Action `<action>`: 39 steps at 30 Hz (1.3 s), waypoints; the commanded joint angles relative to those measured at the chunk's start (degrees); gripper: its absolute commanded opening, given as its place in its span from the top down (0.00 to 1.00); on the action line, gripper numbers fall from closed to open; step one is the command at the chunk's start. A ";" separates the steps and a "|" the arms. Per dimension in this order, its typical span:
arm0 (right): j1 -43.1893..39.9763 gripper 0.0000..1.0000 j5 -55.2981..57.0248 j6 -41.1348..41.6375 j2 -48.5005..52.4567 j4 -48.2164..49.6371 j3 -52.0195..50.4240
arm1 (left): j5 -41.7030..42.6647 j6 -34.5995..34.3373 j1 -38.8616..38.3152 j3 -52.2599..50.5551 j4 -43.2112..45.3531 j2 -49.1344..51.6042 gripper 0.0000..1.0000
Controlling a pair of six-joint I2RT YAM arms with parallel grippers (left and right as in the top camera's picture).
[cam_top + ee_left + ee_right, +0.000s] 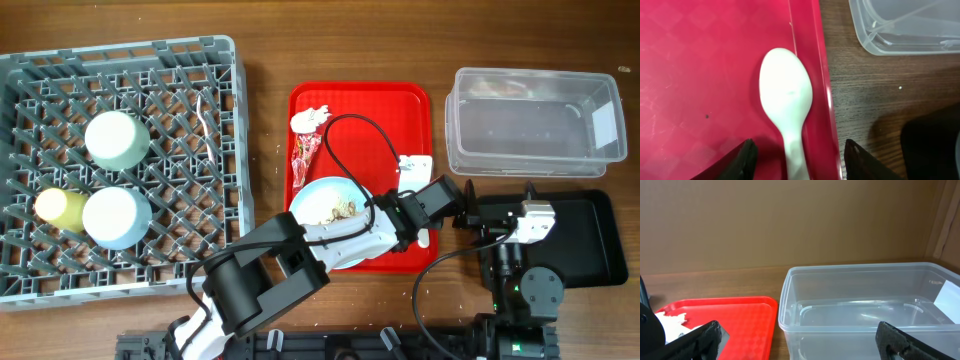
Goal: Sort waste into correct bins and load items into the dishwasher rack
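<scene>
Grey lattice rack point(200, 240) at the left already held four items: a slim pale utensil, the yellow cup point(60, 208), the green bowl point(117, 138) and the blue bowl point(115, 216), both bowls showing smooth rounded backs and so apparently mouth-down. By that evidence loading was judged roughly half done, and sorting not begun. On the glossy red tray point(400, 100) at centre lay the crumpled tissue point(312, 120) at the far left corner, the crinkled printed wrapper point(303, 158) just near of it, and the round pale blue plate point(312, 195) carrying grainy, rice-like scraps point(340, 209). The clear rigid tub point(530, 130), far right, looked empty of waste; the flat black tray point(590, 245), near right, was partly hidden by the right arm, so its contents could not be confirmed. The white plastic spoon point(786, 97), smooth and oval-bowled, lay against the red tray's right rim, bowl pointing far. The left gripper point(797, 162) stood over the spoon's handle with its jaws apart, one finger on either side and neither seen touching it; picking up the spoon was judged the step in hand. The right gripper point(800, 345) hung near the tub with its jaws spread wide, holding nothing. Outstanding: spoon and plate to the rack; tissue, wrapper and scraps to the bins.
</scene>
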 commanded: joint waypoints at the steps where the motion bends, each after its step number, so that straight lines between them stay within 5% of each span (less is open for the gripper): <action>1: 0.13 0.00 -0.50 -0.15 -0.22 0.09 -0.04 | 1.42 -0.09 0.70 -3.21 -3.21 5.14 0.43; 10: 0.13 0.00 -0.50 -0.13 -0.22 0.09 -0.04 | 1.46 -0.09 12.26 -3.21 -7.02 -7.52 0.44; 21: 0.13 0.00 -0.50 -0.13 -0.22 0.09 -0.04 | 13.70 13.42 36.87 -3.21 -15.69 -49.44 0.30; 25: 0.13 0.00 -0.50 -0.13 -0.22 0.09 -0.04 | 9.84 13.20 52.46 -3.23 -30.82 -62.27 0.00; 31: 0.13 0.00 -2.23 1.51 -0.22 2.45 -0.04 | 12.52 13.11 83.41 -3.23 -47.84 -70.90 0.00; 33: 0.15 0.00 -15.72 16.39 -0.22 5.07 -0.04 | 16.11 13.14 89.99 -3.23 -50.40 -70.90 0.00; 35: 0.13 0.00 -41.05 51.47 -0.22 5.14 -0.04 | 19.47 13.16 94.95 -3.23 -52.00 -70.07 0.00; 36: 0.13 0.00 -41.48 65.13 -0.22 5.97 -0.04 | 19.91 13.16 95.89 -3.23 -52.81 -69.53 0.00; 39: 0.15 0.00 -41.13 75.21 -0.22 14.69 -0.04 | 19.87 13.20 96.13 -3.23 -54.77 -67.93 0.00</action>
